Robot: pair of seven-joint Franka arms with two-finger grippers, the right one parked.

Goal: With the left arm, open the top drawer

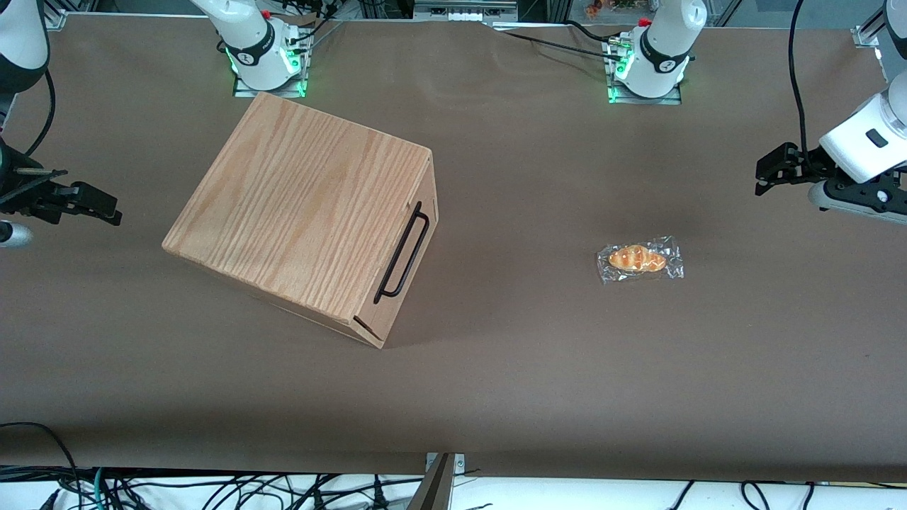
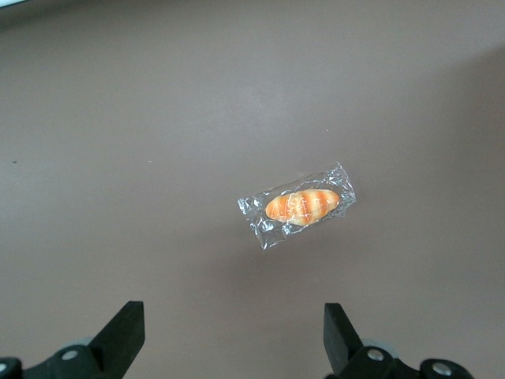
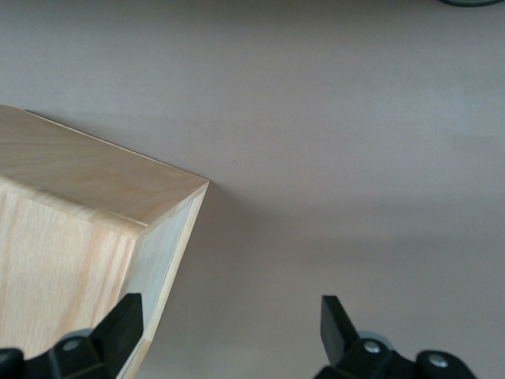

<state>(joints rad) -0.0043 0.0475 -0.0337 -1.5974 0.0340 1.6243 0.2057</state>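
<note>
Oak-grain cabinet [image 1: 297, 212] sits on the brown surface [image 1: 496, 368], toward the parked arm's end; its top drawer [image 1: 405, 273] is closed. Left arm's gripper [image 1: 772, 170] hovers well apart, fingers [image 2: 126, 335] released. Align them across the black handle [image 1: 402, 252], then pull straight outward

Oak-grain wood cabinet [image 1: 297, 212], matt brown tablecloth [image 1: 538, 368]

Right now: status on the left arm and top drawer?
Left gripper open, empty, hovering at the working arm's end of the table. Top drawer shut, black handle untouched. Wrapped bread roll lies between gripper and drawer front.
</note>
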